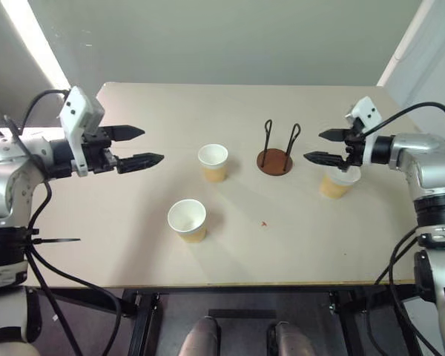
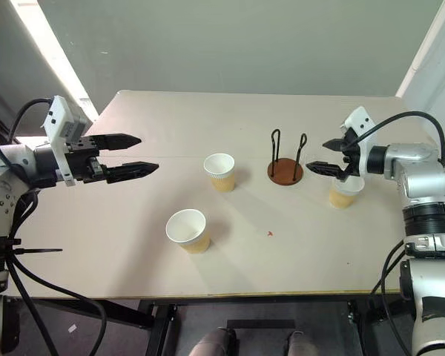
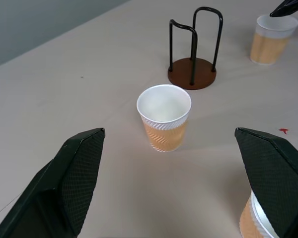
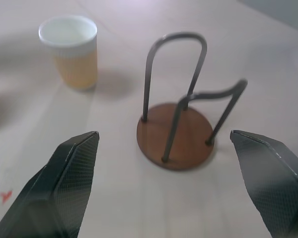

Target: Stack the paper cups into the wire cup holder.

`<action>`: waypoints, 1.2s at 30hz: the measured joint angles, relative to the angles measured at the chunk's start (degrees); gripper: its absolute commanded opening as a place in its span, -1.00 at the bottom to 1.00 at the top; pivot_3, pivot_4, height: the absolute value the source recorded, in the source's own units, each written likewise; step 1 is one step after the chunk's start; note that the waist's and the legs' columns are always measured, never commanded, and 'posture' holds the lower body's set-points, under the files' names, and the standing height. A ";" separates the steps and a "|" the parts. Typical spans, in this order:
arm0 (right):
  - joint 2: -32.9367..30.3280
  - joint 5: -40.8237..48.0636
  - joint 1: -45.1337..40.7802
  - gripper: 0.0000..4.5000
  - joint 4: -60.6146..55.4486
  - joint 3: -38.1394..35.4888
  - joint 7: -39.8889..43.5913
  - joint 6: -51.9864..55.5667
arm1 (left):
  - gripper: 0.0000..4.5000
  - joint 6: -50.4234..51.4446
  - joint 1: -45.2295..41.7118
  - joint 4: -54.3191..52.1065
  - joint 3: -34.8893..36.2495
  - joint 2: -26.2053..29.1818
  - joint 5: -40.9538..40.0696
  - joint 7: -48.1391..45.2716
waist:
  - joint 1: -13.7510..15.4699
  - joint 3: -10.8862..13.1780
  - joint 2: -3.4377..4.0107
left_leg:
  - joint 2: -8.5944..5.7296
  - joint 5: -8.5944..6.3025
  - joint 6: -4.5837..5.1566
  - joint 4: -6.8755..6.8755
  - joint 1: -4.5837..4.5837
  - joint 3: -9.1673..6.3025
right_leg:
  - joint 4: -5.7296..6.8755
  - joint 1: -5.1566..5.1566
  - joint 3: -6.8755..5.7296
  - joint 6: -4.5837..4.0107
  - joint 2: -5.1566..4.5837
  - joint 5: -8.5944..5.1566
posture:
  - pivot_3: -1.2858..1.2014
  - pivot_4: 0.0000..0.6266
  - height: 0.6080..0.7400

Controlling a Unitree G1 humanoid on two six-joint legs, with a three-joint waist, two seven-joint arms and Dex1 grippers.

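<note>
Three tan paper cups stand upright on the table: one in the middle [image 1: 213,162], one nearer the front [image 1: 188,219], one at the right [image 1: 339,182]. Between the middle and right cups stands the wire cup holder [image 1: 275,157], a brown disc with two black wire loops, holding nothing. My left gripper [image 1: 142,146] hovers open above the table's left side, pointing toward the middle cup [image 3: 164,117]. Over the right cup hangs my right gripper [image 1: 322,146], open and aimed at the holder [image 4: 176,134]. Neither gripper holds anything.
The beige table [image 1: 133,252] has its front edge close to me and a wall beyond its far edge. A small red mark [image 1: 264,222] lies on the tabletop in front of the holder.
</note>
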 measured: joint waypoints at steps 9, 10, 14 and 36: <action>-0.67 0.07 1.57 0.95 -2.99 0.43 1.48 2.92 | 1.00 -1.18 -3.55 2.45 -2.95 -0.04 1.67 -3.48 | -0.02 0.00 0.00 | 0.01 0.00 0.02 0.00 0.00 0.00 | 0.00 0.00 -0.01 0.00 0.00 0.00 | 0.03 -0.52 1.00; -0.66 0.07 1.82 0.95 -3.24 0.44 1.43 3.05 | 1.00 -1.34 -4.20 3.06 -3.14 -0.14 2.05 -3.60 | -0.02 0.00 0.00 | 0.01 0.00 0.03 0.00 0.00 0.00 | -0.01 0.00 -0.01 0.01 0.00 0.00 | 0.03 -0.52 1.00; 0.01 0.04 2.09 0.95 -3.85 0.46 0.80 3.29 | 1.00 -2.17 -5.59 3.76 -3.59 -0.70 2.52 -4.36 | -0.02 0.00 0.00 | 0.02 0.01 0.04 0.01 0.00 0.00 | 0.00 0.00 -0.01 0.01 0.00 0.00 | 0.03 -0.52 1.00; 10.06 -7.90 -6.95 0.95 17.57 3.87 -7.24 -7.96 | 1.00 -2.83 -6.08 4.47 -4.21 -1.68 4.70 -4.53 | -0.10 0.00 0.00 | 0.07 -0.16 0.30 0.00 -0.02 -0.01 | 0.02 -0.04 -0.12 -0.06 0.00 -0.03 | 0.03 -0.52 1.00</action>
